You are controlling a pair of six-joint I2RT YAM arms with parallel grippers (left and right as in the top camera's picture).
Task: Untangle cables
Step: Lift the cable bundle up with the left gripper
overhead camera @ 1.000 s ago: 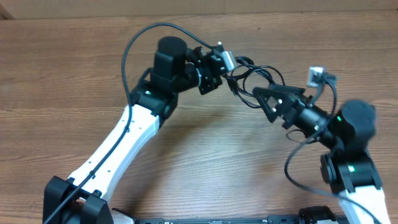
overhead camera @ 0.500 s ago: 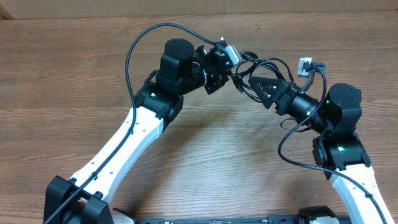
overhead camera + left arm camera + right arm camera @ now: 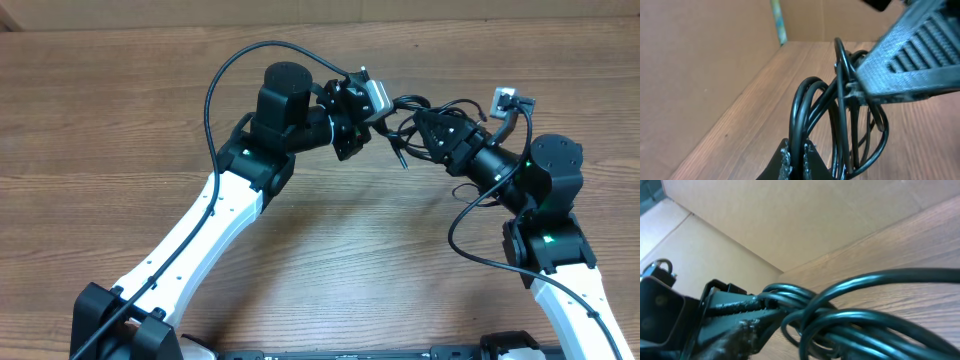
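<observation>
Seen from overhead, the two arms meet in the upper middle of the frame, above a wooden table. Between them hangs a small knot of cables, thin black loops bunched together, apparently lifted off the wood. The bundle's long axis runs roughly left to right, from one gripper to the other. The left gripper comes in from the left. Its wrist view shows the fingertips pressed together at the bottom of the frame, pinching strands whose loops rise up and away from it. The right gripper comes in from the lower right, its tip pushed into the right side of the same knot. Its wrist view shows loops crowding against one finger, but whether its jaws are spread or gripping a strand cannot be told. Both grippers sit right at the bundle, neither clearly nearer. Any loosening pull would likely run along that left-to-right line.
</observation>
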